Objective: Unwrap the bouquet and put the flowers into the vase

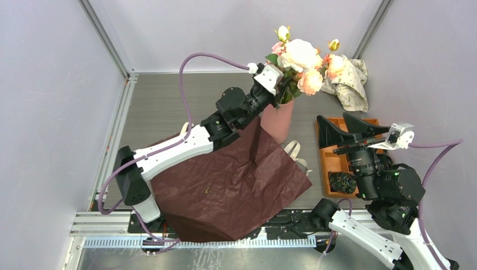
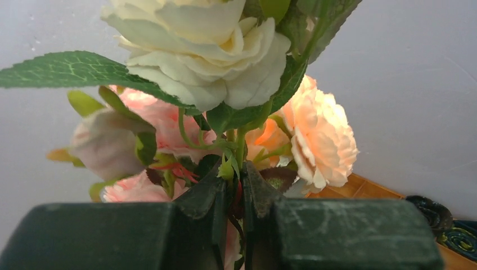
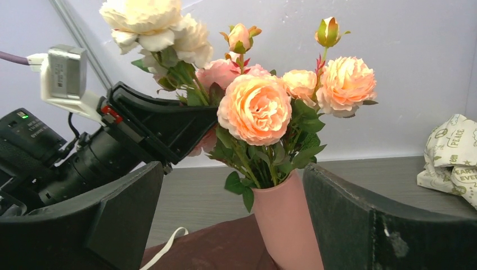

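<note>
Left end effector (image 2: 236, 188) pinching the flowers (image 2: 197, 50) above the vase (image 1: 277, 121) (right end effector (image 1: 337, 129) wide open).

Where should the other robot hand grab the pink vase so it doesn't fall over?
Probably the smooth middle of the vase, from the robot's right. It is a plain round tube, so open jaws fit around it there. The flowers and the left gripper crowd the top, and the dark red paper lies by its base.
</note>
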Robot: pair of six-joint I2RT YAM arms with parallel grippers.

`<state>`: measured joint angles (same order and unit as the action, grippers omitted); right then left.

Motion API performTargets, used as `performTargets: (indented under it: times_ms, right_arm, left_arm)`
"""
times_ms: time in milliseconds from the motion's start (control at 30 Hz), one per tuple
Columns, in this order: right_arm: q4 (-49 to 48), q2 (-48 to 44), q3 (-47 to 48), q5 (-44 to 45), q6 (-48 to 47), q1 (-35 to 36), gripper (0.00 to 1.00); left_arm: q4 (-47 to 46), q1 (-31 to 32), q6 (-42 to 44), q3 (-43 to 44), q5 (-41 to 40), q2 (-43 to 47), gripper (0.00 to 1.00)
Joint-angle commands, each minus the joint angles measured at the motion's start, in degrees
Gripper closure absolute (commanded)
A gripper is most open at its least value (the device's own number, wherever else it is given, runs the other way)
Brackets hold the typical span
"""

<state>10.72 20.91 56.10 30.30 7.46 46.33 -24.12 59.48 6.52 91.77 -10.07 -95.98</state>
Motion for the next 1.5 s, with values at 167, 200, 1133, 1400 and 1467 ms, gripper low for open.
performTargets:
  times_ms: [167,200,1133,1400,1467]
  right_arm:
    - [-2.63,1.29,-0.63,-0.17,-0.17,0.08,0.01]
    - [-2.63,1.32,-0.64,-0.16,-0.25,0.10,0.00]
    - [-2.57,2.38,-1.08,-0.61,0.87,0.08,0.00]
    - [-2.27,3.56,-0.56,1.74,2.47,0.08,0.00]
    - [-1.07,4.91,0.66,4.09,2.85,0.08,0.00]
  left_arm:
    - [-3.79,-0.09,-4.38,-1.61,-4.32,-3.99,0.87]
    - [-3.75,-0.10,-4.66,-1.85,-4.65,-4.30,0.87]
    - [0.32,-0.03,-11.53,-8.70,-10.70,0.16,0.44]
    - [4.83,3.59,-6.20,-9.67,-15.83,7.79,0.42]
    - [4.96,6.02,-2.92,-11.21,-17.98,11.36,0.41]
